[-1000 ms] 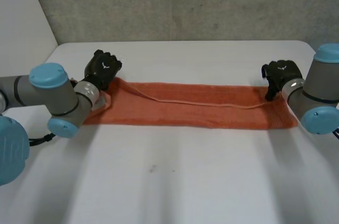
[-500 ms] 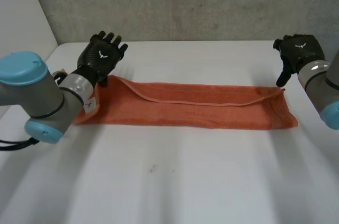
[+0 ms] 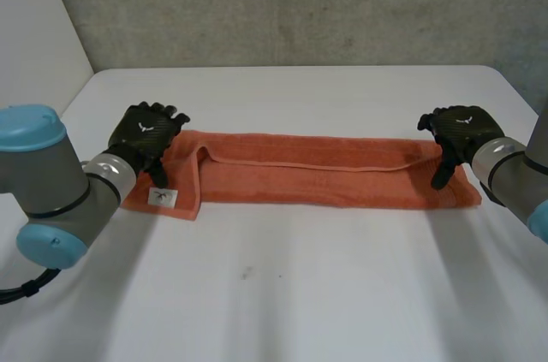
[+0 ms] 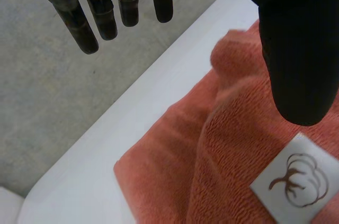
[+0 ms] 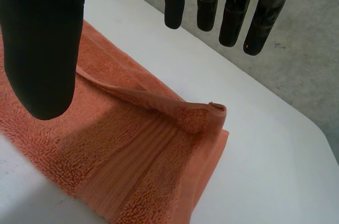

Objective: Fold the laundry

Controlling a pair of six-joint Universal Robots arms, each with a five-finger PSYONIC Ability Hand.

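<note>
A long orange towel [image 3: 342,175], folded lengthwise, lies across the white table [image 3: 282,293]. Its left end is flopped over itself, and a white label [image 3: 161,198] faces up there. My left hand [image 3: 145,133] hovers over that left end, open, fingers straight. In the left wrist view the thumb [image 4: 296,49] hangs above the label [image 4: 290,184] and the fingers [image 4: 87,23] reach past the towel's [image 4: 175,150] far edge. My right hand [image 3: 458,129] is open over the towel's right end. Under it the towel's [image 5: 132,144] far corner [image 5: 212,110] is curled up. Neither hand holds cloth.
A grey wall [image 3: 300,2] rises behind the table's far edge. A pale wall [image 3: 34,37] stands at the left. Bare tabletop stretches in front of the towel.
Both hands opened, let go of the towel's far corners, rose, and now hover over its ends. The towel's left end has flopped over, showing the label.
</note>
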